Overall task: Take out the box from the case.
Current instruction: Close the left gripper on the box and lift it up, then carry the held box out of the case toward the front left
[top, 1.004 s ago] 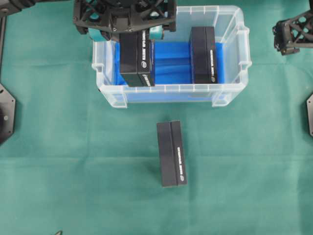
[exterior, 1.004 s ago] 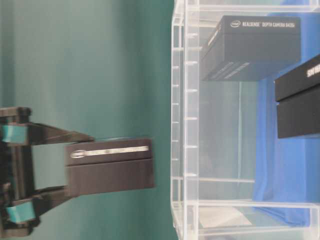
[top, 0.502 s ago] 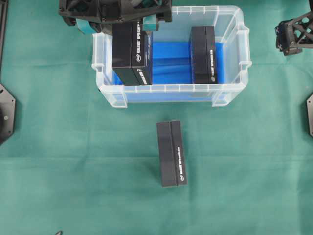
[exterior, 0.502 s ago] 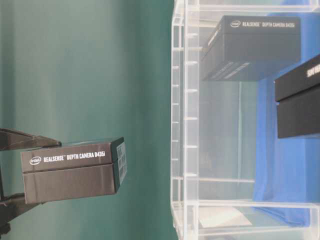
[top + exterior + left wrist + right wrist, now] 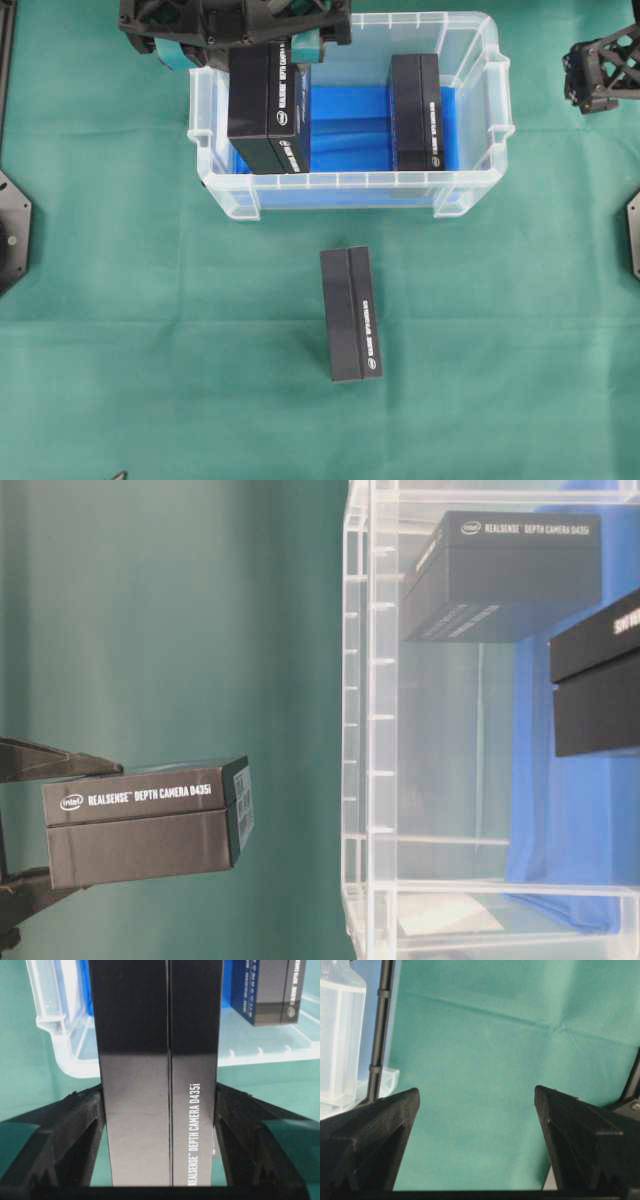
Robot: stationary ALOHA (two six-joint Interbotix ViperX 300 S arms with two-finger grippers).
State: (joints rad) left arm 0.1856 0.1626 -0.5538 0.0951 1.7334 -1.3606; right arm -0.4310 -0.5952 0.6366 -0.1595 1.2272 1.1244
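In the overhead view, the left gripper (image 5: 240, 40) holds a black box (image 5: 268, 105) by its far end, so the box juts toward the near wall of the case (image 5: 350, 185) and covers the blue lining on the left side. A second box (image 5: 417, 97) lies inside the case on the right, and a third box (image 5: 351, 313) lies on the green cloth (image 5: 150, 350) in front, well apart from the case. The right gripper (image 5: 600, 70) waits off to the right, beyond the case wall.

The table-level view is turned on its side; it shows the held box (image 5: 145, 820) clear of the case rim (image 5: 358, 730), apparently lifted out above it, with the case between box and cloth.

In the left wrist view, both fingers (image 5: 75, 1125) press against the long sides of the box (image 5: 160, 1085), the jaws closed to its width. Beyond it the case edge and the second box (image 5: 267, 990) appear.

In the right wrist view, the right jaws stand wide apart over bare cloth, gripping nothing.
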